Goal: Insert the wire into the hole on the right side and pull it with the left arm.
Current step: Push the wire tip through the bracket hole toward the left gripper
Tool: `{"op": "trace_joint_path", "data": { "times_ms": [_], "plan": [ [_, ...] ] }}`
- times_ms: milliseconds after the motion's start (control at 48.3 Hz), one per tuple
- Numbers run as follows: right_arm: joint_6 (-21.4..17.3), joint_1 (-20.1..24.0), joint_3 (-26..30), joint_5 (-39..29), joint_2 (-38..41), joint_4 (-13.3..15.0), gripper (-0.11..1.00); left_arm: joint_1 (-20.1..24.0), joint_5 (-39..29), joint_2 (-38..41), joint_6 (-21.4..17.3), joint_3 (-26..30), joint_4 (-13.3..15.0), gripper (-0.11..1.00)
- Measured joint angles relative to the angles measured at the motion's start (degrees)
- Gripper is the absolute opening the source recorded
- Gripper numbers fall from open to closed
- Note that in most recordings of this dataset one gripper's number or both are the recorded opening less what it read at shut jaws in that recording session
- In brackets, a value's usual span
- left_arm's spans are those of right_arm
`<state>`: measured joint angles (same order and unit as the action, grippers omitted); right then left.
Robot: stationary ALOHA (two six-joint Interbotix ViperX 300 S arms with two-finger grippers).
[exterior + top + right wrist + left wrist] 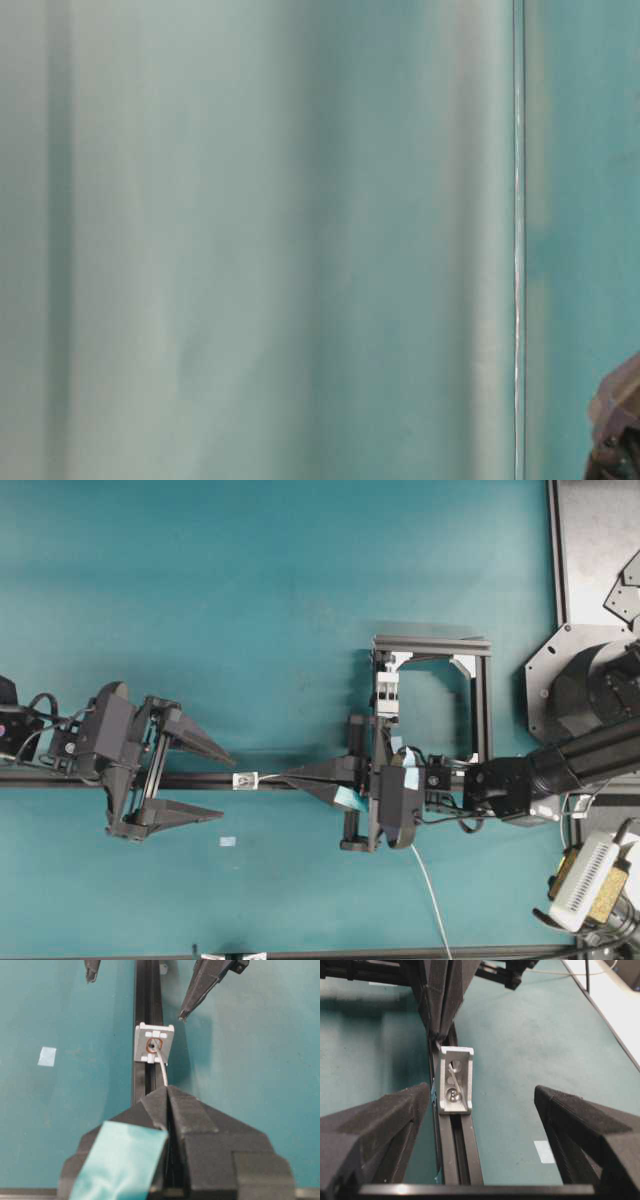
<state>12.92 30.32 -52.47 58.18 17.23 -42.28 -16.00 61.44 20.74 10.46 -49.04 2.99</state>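
Observation:
The tiny silvery block sits on a black rail. In the right wrist view its hole faces the camera. The thin pale wire runs from my right gripper into the hole. That gripper is shut on the wire, just right of the block. In the left wrist view the wire tip shows slanting inside the block. My left gripper is open with nothing between its pointed fingers. Its tips stand on either side of the rail, just left of the block.
A black frame holding a white clamp block stands behind the right gripper. A small pale tape patch lies on the teal table. A pale strand trails to the front edge. The table-level view is blurred.

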Motion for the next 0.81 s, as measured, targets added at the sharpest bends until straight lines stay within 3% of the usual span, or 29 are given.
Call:
{"op": "trace_joint_path", "data": {
  "times_ms": [808],
  "plan": [
    [0.26,-0.97,3.16,1.76,2.02,0.44,0.03,-0.09,-3.08,0.09,0.09,1.23,0.0,0.71]
  ]
}}
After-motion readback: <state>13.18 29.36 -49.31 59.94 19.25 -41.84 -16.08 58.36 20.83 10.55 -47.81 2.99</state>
